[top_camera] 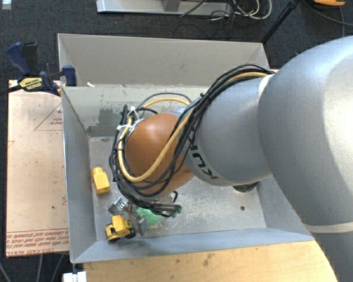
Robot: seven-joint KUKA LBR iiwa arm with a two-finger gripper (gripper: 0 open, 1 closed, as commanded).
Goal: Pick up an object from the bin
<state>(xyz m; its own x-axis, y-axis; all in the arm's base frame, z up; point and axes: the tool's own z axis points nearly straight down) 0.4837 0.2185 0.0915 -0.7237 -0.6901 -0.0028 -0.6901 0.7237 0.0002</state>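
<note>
My gripper (123, 208) reaches down into the front left part of the bin, mostly hidden under the arm's wrist. Right below it, near the front wall, lies a small yellow toy vehicle with black wheels (118, 230). A green, crumpled-looking thing (153, 215) lies just to the right of the gripper, partly covered by it. A yellow block (100, 180) rests on the bin floor to the left, a little farther back and apart from the gripper.
The big grey arm with its orange cover and looped cables hangs over the middle and right of the bin, hiding the floor beneath. The bin's left and front walls stand close to the gripper.
</note>
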